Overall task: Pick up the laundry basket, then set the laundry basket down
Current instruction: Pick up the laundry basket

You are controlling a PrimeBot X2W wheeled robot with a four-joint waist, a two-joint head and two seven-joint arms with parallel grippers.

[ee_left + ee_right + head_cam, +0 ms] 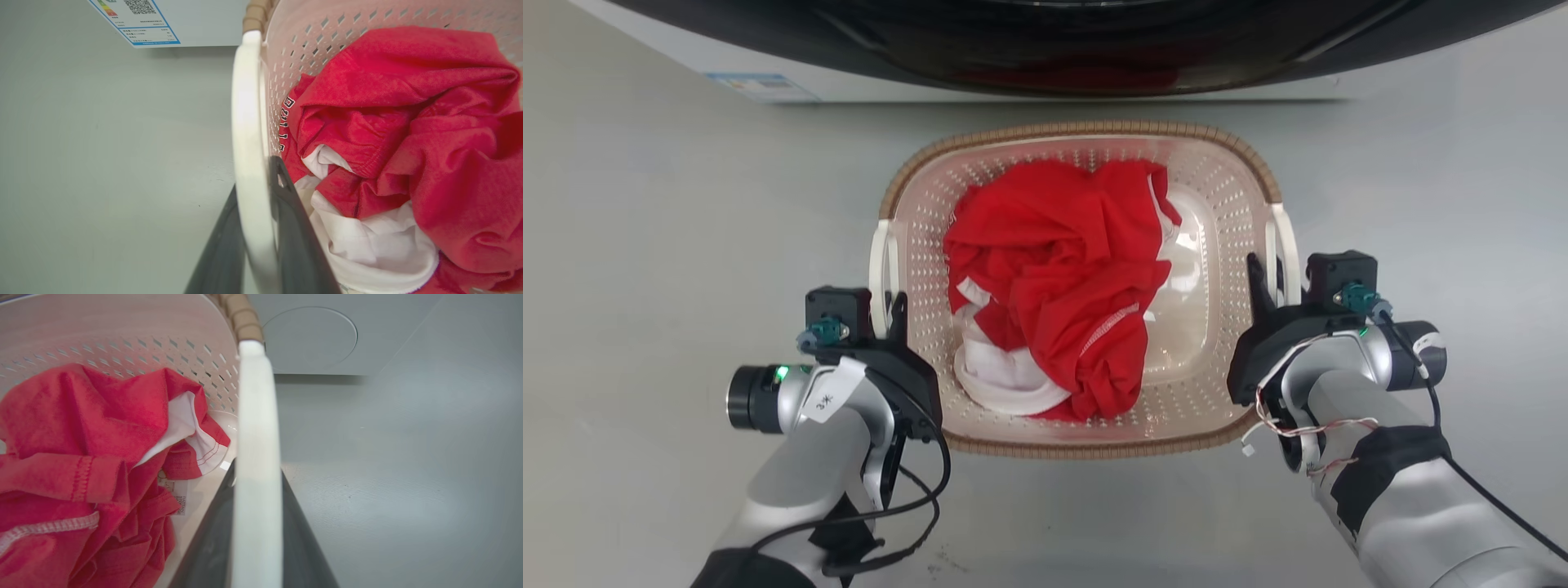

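The laundry basket [1086, 131] is cream-white and perforated with a brown woven-look rim, and sits at the middle of the head view with red and white clothes [1054, 286] inside. My left gripper [886, 314] is shut on the basket's left white handle [880, 261]. In the left wrist view that handle [247, 122] runs between the two dark fingers [294, 228] of the left gripper [255, 175]. My right gripper [1270, 286] is shut on the right white handle [1286, 245]. The right wrist view has this handle [255, 437] clamped in the right gripper [257, 467]. Whether the basket rests on the floor is unclear.
A white washing machine [1045, 49] with a dark round door stands just beyond the basket, with an energy label [139, 20] on its front. Grey floor [670, 245] lies to the left, to the right and in front of the basket.
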